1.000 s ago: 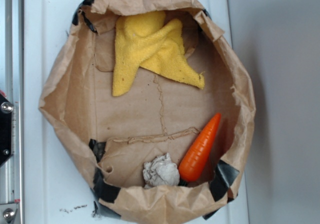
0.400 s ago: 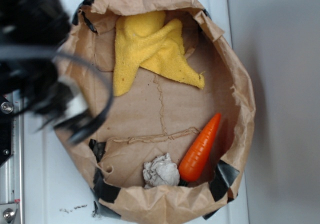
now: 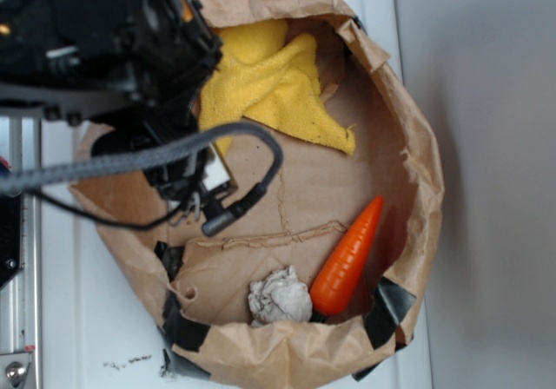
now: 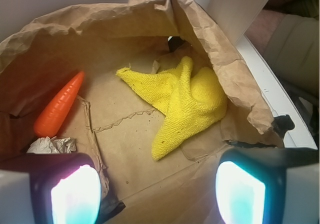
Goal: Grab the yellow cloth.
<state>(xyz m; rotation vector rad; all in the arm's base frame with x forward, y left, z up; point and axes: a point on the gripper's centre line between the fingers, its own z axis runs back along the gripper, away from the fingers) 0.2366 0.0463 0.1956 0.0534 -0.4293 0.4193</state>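
In the wrist view, nearest the lens, the gripper (image 4: 157, 194) shows as two dark fingers (image 4: 67, 189) with glowing pale pads at the lower left and lower right of the frame; they stand wide apart, with only the bag floor between them and nothing held. Just beyond the left finger, at the lower left, lies a small crumpled grey-white paper wad (image 4: 50, 145). Behind it, at the left, a smooth orange plastic carrot (image 4: 59, 105) rests on the floor of the bag, its thick end close to the wad and its tip pointing up and to the right. At the centre and right of the frame lies the bright yellow fuzzy terry cloth (image 4: 187, 101), bunched and folded, one pointed corner reaching down toward the lens and another reaching left. It lies on the creased floor of the wide brown paper bag (image 4: 100, 21), whose rolled-down crumpled wall rises around everything.

In the exterior view the black robot arm (image 3: 113, 50) fills the upper left of the frame, over the bag's left rim, with a grey cable (image 3: 130, 159) looping across below it. The yellow cloth (image 3: 278, 89) lies at the top of the bag, its left part hidden by the arm. The carrot (image 3: 347, 259) and the paper wad (image 3: 280, 296) lie at the lower right, well apart from the cloth. The bag sits on a white tray-like surface (image 3: 65, 302).
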